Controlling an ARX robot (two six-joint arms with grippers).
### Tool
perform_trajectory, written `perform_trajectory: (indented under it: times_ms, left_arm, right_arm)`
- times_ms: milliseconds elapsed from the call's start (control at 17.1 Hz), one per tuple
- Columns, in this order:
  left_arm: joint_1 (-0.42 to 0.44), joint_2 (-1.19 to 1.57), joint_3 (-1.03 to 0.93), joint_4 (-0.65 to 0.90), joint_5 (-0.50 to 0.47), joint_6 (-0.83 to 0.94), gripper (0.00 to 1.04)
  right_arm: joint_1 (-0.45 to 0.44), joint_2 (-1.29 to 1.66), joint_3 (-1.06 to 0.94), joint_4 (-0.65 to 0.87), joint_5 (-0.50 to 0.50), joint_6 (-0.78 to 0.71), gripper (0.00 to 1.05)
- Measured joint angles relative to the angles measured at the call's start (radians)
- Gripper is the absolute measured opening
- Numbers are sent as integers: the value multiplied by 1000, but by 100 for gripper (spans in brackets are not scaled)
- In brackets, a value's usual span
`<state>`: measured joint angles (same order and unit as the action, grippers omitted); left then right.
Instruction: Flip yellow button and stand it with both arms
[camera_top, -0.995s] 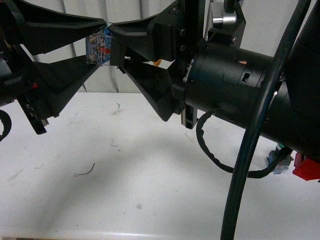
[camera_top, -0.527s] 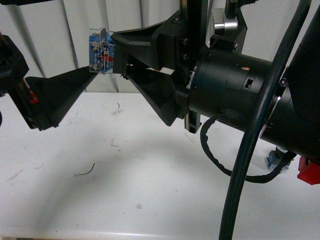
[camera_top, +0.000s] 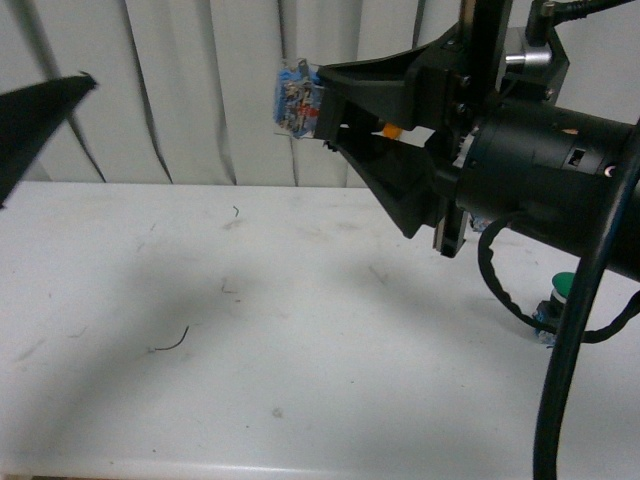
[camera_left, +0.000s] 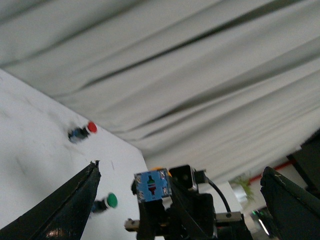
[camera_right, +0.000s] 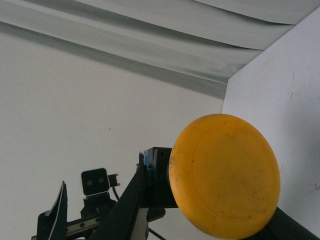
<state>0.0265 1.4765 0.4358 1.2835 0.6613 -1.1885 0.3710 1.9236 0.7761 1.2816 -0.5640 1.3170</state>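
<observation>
The button (camera_top: 297, 104) hangs at upper centre of the front view, well above the white surface (camera_top: 300, 350). It lies sideways, its blue translucent block pointing frame-left, with a sliver of orange cap showing between the fingers further right. The right claw (camera_top: 322, 108) is clamped on it, black wedge-shaped fingers pinching the body just behind the block. The right wrist view shows the cap as a smooth, round, faintly speckled yellow disc. The left claw (camera_left: 180, 169) is spread wide and holds nothing; one finger (camera_top: 30, 115) shows at the front view's upper left. A green switch (camera_top: 565, 285) sits on the surface at right, and a red switch (camera_left: 91, 127) shows blurred. A pale pleated curtain (camera_top: 180, 90) hangs behind.
</observation>
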Motion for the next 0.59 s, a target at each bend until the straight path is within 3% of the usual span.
perform_trajectory:
  times_ms: [117,293,351,410,527,585]
  left_arm:
    - [61,-124,-42,-75,-10,119,98]
    - [200,-451,-108,-421,43,531,98]
    - [216,-572,-120,-594,-29,684,94]
    - [172,-715,-134,-768,-250,855,82]
    - [122,-850,-211,-869,-488,1089,56]
    - [107,-868,-243,-875,-532,1126,44]
  right_arm:
    - [-15,-12,-2,2,-6,7,37]
    - [-19,-16,-2,2,-8,11,37]
    - [-19,-16,-2,2,-8,11,37]
    - [-18,-16,-2,2,-8,11,37]
    - [-18,-15,-2,2,-5,10,37]
    - [-18,-15,-3,3,-3,10,37]
